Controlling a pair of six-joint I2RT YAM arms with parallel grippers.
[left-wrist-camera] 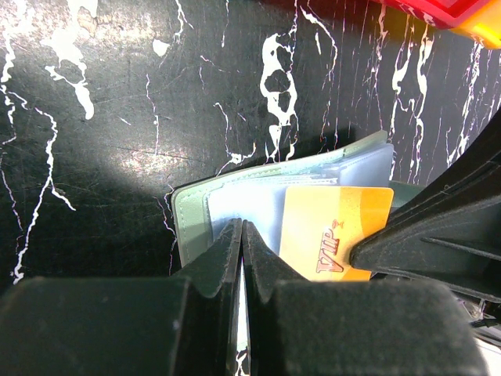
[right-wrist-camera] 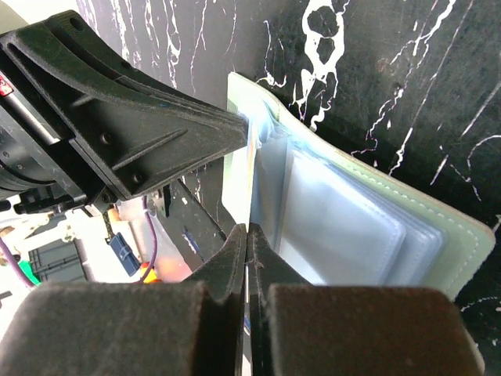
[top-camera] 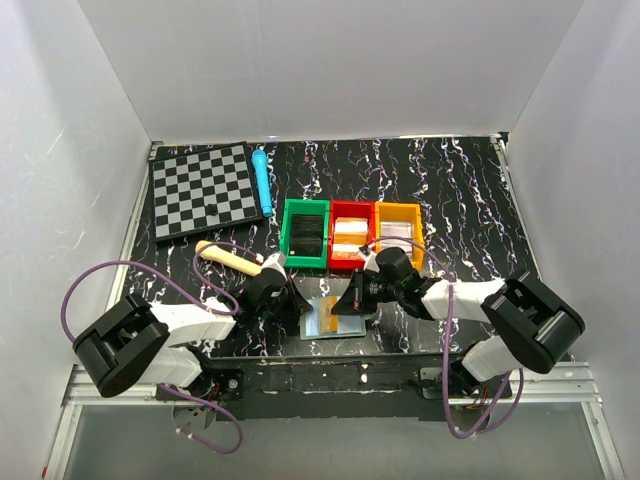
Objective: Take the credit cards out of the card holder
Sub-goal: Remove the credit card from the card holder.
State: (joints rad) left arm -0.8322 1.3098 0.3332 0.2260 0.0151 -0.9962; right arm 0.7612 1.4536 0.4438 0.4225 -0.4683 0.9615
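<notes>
The card holder (top-camera: 322, 318) lies open near the table's front edge, with a grey-green outside and pale blue sleeves (left-wrist-camera: 239, 196) (right-wrist-camera: 352, 219). An orange card marked VIP (left-wrist-camera: 329, 227) sticks partway out of a sleeve. My left gripper (top-camera: 293, 298) (left-wrist-camera: 242, 227) is shut on the left edge of the holder's sleeves. My right gripper (top-camera: 350, 298) (right-wrist-camera: 249, 231) is shut on the orange card, which its own view shows edge-on. Its fingers (left-wrist-camera: 407, 235) reach in from the right in the left wrist view.
Green (top-camera: 305, 232), red (top-camera: 350, 235) and orange (top-camera: 398, 230) bins stand side by side just behind the holder, the last two holding cards. A chessboard (top-camera: 202, 188), a blue microphone (top-camera: 262, 180) and a wooden handle (top-camera: 232, 258) lie at the back left.
</notes>
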